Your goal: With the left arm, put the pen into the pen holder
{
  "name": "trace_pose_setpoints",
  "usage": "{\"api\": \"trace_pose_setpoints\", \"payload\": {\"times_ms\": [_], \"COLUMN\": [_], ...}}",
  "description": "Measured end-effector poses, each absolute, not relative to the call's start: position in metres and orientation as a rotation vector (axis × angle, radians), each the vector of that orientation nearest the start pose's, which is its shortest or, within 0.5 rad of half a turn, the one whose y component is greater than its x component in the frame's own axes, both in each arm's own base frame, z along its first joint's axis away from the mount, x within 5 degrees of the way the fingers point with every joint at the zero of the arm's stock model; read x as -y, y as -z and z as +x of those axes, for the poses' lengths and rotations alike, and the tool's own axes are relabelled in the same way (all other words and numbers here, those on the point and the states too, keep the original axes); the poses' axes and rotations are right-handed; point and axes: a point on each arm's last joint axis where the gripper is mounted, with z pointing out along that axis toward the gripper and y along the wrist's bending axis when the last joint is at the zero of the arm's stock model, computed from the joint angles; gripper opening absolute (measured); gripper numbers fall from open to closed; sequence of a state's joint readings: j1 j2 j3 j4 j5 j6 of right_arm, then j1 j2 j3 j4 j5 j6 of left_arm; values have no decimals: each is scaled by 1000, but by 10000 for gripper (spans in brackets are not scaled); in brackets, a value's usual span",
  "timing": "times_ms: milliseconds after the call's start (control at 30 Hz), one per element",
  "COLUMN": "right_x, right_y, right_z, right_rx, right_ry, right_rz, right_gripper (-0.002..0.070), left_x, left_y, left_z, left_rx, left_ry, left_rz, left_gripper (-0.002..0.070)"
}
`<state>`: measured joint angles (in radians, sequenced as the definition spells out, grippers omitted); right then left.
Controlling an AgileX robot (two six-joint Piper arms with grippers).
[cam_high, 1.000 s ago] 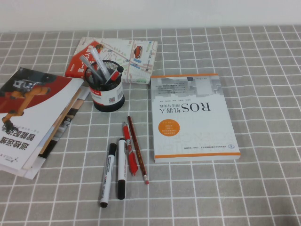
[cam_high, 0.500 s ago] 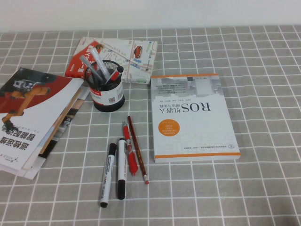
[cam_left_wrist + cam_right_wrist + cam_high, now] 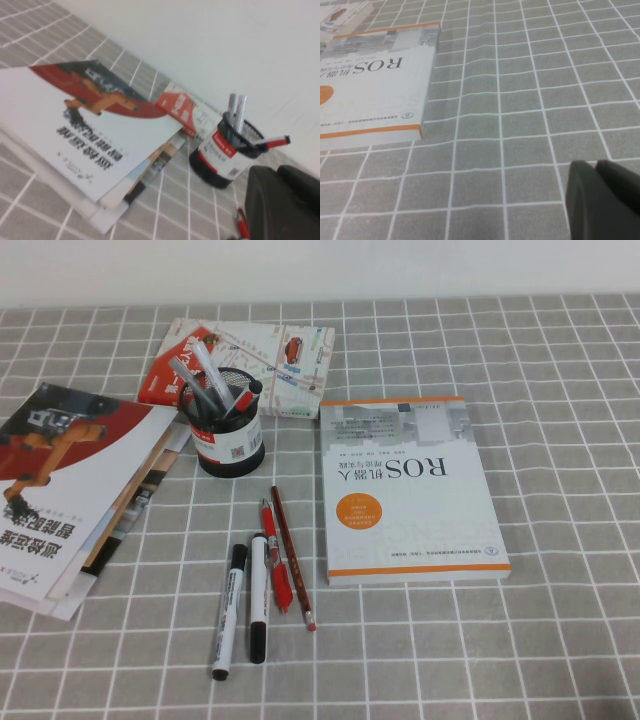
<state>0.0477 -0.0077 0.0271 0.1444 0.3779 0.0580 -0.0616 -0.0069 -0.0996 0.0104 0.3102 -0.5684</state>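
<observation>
The pen (image 3: 228, 612), with a black cap, white barrel and black end, lies on the checked cloth near the table's front, beside a white-barrelled marker (image 3: 258, 598). The black mesh pen holder (image 3: 229, 437) stands behind them and holds several pens. It also shows in the left wrist view (image 3: 223, 156). My left gripper (image 3: 276, 169) is shut and empty, well above the cloth near the holder. My right gripper (image 3: 595, 163) is shut and empty over bare cloth to the right of the book. Neither arm shows in the high view.
A red pen (image 3: 275, 555) and a red pencil (image 3: 292, 558) lie right of the markers. A white ROS book (image 3: 410, 490) lies at centre right. A stack of magazines (image 3: 70, 495) sits at the left, and a map booklet (image 3: 245, 365) lies behind the holder.
</observation>
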Motion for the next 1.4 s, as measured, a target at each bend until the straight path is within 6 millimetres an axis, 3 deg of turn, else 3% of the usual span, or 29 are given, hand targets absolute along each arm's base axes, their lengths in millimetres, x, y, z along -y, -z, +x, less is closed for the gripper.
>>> {"api": "trace_pose_setpoints", "payload": {"times_ms": [167, 333, 467, 633, 1033, 1400], "right_x": [-7, -7, -7, -7, -7, -7], "right_y": [-171, -171, -171, -171, -171, -171], "right_z": [52, 52, 52, 52, 52, 52], "right_rx": [-1880, -1880, -1880, -1880, -1880, -1880], "right_ry": [-215, -215, -215, -215, -215, -215], "right_rz": [100, 100, 100, 100, 100, 100], "right_gripper": [-15, -15, -15, -15, -15, -15], "left_x": [3, 4, 9, 17, 40, 104], "left_y": [-241, -270, -295, -311, -279, -266], "left_z": [50, 60, 75, 102, 187, 244], "left_rx": [-1808, -1999, -2122, -2248, -2666, -2779], "left_ry": [412, 306, 277, 288, 350, 376], "left_rz": [-440, -350, -249, -123, 74, 342], "left_gripper": [-2, -2, -2, -2, -2, -2]}}
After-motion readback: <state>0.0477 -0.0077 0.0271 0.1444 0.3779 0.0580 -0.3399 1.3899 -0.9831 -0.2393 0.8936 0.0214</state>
